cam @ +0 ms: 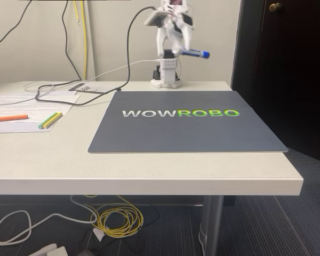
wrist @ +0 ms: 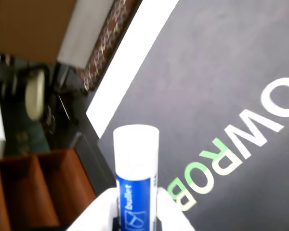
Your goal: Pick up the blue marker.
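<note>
Blue marker [cam: 193, 53] sat clamped crosswise in your gripper [cam: 180, 50] jaws, long axis slightly tilted, lifted well above the tabletop [cam: 149, 170].

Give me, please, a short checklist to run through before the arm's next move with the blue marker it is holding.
1. Marker gripped: ok, gripper closed on the blue marker.
2. Marker lifted off the grey mat: ok, held high in the fixed view.
3. Grip position: cannot tell; the wrist view shows the fingers at the label, white end protruding.
4. Marker level: not ok, slightly tilted in the fixed view.
5. Orange highlighter and yellow and green pens undisturbed: ok, lying on the papers.
</note>
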